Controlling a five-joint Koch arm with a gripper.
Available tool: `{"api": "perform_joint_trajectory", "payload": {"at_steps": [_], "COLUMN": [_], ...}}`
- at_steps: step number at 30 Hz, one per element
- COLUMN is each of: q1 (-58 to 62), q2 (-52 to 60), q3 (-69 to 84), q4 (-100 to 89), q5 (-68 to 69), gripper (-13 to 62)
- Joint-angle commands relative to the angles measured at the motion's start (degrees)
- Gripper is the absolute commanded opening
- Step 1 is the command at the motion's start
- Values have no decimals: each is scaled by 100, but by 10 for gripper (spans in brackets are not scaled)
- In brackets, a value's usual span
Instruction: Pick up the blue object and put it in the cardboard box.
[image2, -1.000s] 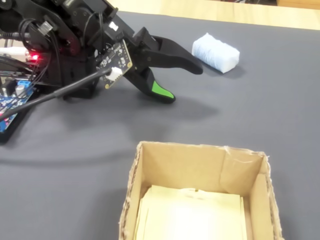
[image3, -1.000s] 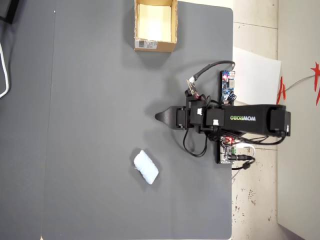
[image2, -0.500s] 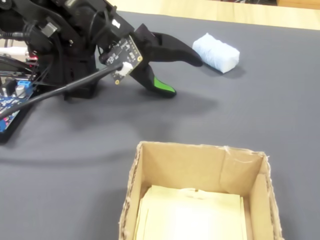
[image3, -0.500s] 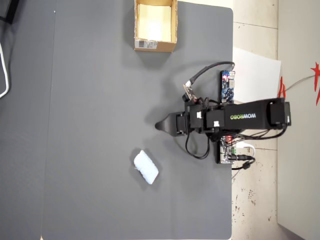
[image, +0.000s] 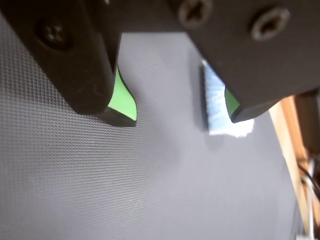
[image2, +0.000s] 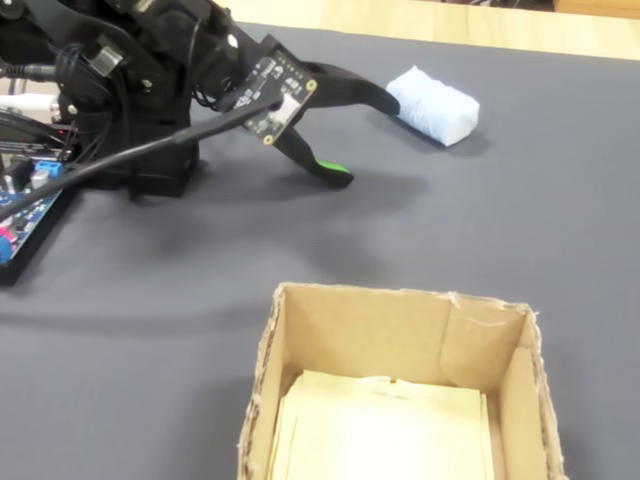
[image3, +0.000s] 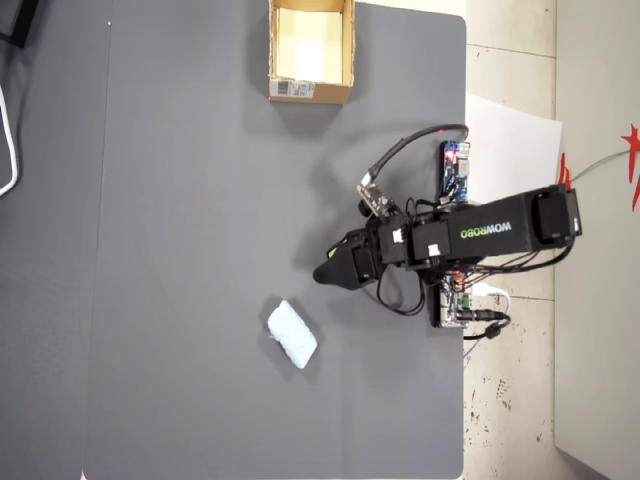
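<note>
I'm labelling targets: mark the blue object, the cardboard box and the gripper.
blue object (image3: 292, 334), overhead view, middle of its top.
cardboard box (image3: 309, 92), overhead view, labelled outer wall.
gripper (image: 177, 112), wrist view, gap between open green-padded tips.

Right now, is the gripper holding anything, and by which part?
Nothing is held. The gripper is open, its jaws apart over bare mat, and the blue object lies untouched on the mat, clear of it.
</note>
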Motion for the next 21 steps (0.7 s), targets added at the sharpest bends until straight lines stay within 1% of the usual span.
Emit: {"api": "perform_joint_trajectory", "payload": {"at_steps": [1,5,15,17,21], "q1": [-141,-422,-800,-1055,-1310], "q2": [483,475,431,237,-325], "q3": [114,-44,-1266,-1740,-2681], "q4": [360,510,2241,2663,3296], "q5": [782,976,861,580,431], "gripper": [337,337,337,337,337]}}
